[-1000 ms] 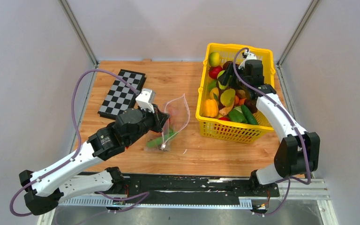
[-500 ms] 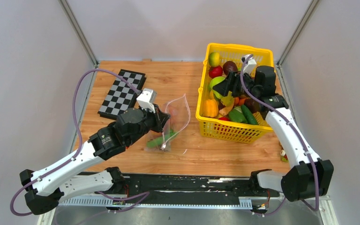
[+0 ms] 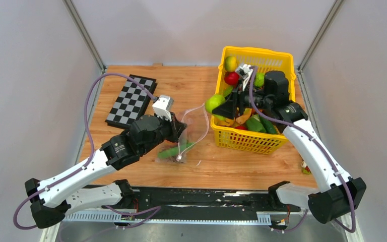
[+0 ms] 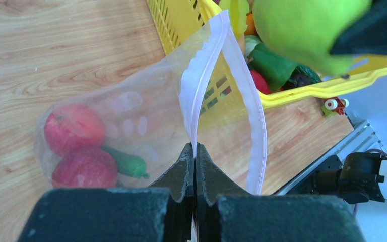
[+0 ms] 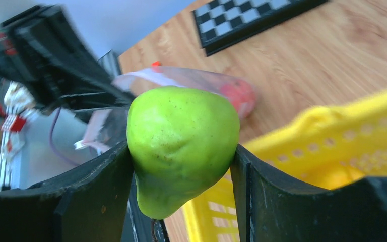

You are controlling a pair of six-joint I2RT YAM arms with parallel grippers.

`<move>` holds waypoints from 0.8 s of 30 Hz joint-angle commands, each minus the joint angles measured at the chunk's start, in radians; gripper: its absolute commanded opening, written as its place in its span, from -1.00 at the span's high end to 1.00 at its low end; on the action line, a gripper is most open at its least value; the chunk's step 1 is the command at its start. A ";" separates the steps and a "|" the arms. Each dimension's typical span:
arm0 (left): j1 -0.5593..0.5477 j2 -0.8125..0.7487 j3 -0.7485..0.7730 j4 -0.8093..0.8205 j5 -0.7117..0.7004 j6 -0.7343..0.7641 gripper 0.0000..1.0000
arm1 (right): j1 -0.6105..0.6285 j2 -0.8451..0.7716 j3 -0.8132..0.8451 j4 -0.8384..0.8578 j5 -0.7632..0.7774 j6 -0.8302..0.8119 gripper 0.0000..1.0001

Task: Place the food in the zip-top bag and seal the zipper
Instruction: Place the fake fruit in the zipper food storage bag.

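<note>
Since the earlier frames the right arm [image 3: 312,146] has swung leftward over the yellow basket [image 3: 252,142], and its gripper has risen. It is now stretched across the basket with the wrist level. The right gripper [image 5: 180,151] sits over the basket's left rim, pointing at the left gripper [image 4: 195,150]. The left arm [image 3: 80,171] has barely shifted. It reaches diagonally from its base toward the table's middle, forearm low and wrist turned toward the basket. The chessboard [image 3: 131,101] lies well behind and to the left of that wrist.

The right gripper's fingers are spread wide and clamped on either side of a green pear [image 3: 213,102], which is held in the air just above and in front of the bag's mouth. The left gripper is pinched tight on the zip-top bag [image 4: 146,116], gripping one lip at the zipper [image 4: 201,85] so the mouth gapes upward ahead of its fingertips. Deep in the bag, to the left of those fingers, two red apples [image 4: 74,128] rest touching each other. A green cucumber-like piece [image 4: 126,162] lies against them
</note>
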 commanded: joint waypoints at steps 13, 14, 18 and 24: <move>-0.001 0.010 0.044 0.045 0.022 -0.026 1.00 | 0.329 0.114 0.239 -0.347 0.194 -0.354 0.14; 0.000 0.008 0.045 0.044 0.023 -0.027 1.00 | 0.339 0.126 0.245 -0.355 0.217 -0.358 0.15; 0.000 0.006 0.043 0.041 0.019 -0.023 1.00 | 0.368 0.160 0.269 -0.367 0.309 -0.356 0.13; -0.001 -0.001 0.049 0.038 0.014 -0.016 1.00 | 0.382 0.201 0.306 -0.391 0.418 -0.335 -0.04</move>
